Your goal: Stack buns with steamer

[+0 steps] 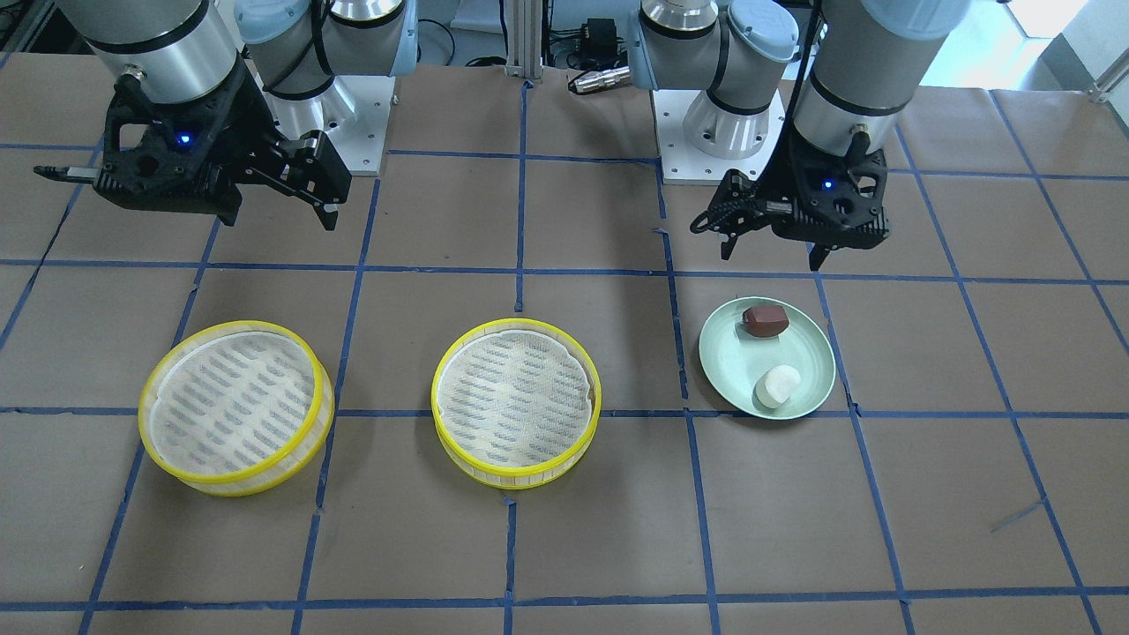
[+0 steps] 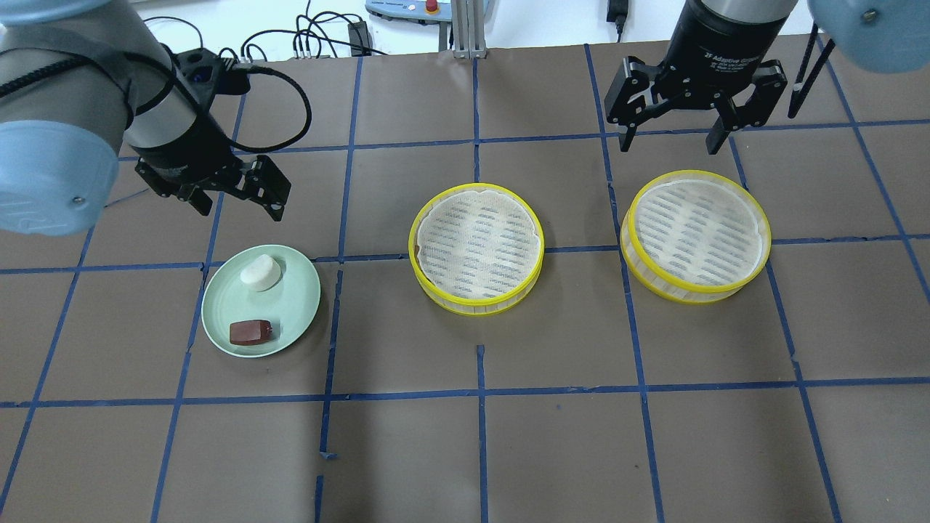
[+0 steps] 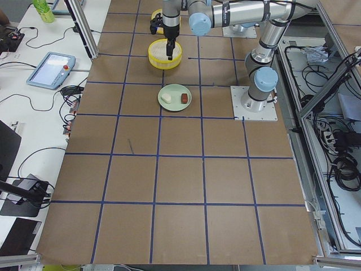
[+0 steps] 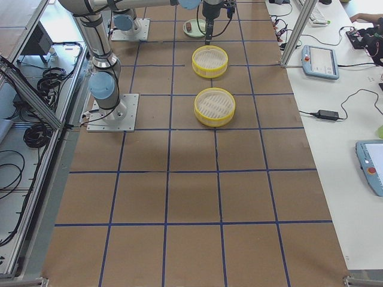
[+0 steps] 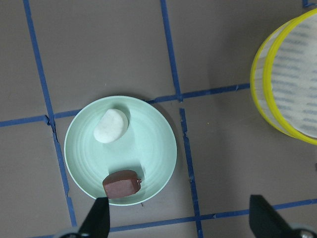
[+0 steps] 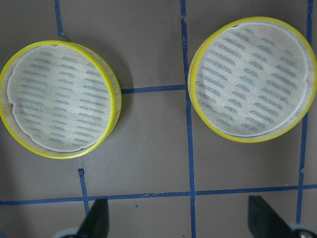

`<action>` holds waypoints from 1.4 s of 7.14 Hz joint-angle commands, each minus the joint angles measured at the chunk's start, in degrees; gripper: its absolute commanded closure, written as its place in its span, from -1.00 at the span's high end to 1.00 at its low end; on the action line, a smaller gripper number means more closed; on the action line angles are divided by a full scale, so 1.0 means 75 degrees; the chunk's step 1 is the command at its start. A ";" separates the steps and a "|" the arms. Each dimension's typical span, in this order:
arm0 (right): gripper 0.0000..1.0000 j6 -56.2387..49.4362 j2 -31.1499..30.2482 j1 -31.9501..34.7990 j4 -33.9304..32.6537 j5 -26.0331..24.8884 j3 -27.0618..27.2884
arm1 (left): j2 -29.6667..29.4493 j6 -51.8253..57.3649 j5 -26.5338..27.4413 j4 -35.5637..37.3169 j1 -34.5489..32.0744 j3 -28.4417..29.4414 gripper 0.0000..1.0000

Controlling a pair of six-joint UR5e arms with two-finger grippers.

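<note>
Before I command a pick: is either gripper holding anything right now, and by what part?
Nothing is held. The left gripper and right gripper are both open and empty; the white bun and brown bun lie on the green plate.

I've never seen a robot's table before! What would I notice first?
The two bright yellow baskets stand out most, one in the middle of the table and one on the robot's right side. Next comes the pale green plate on the robot's left, holding a white bun and a brown bun. The left gripper and the right gripper both hang open above the table.
</note>
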 commanded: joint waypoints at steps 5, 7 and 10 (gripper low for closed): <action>1.00 0.0000 0.0000 0.0000 0.0000 0.0000 0.0001 | -0.2765 0.0101 0.0427 0.3144 0.0387 -0.0689 0.96; 1.00 0.0000 0.0000 0.0000 0.0000 0.0000 0.0001 | -0.2859 0.0124 0.0570 0.3156 0.0387 -0.0689 0.94; 1.00 0.0000 0.0000 0.0000 0.0000 0.0000 0.0001 | -0.2871 0.0125 0.0969 0.3156 0.0387 -0.1051 0.59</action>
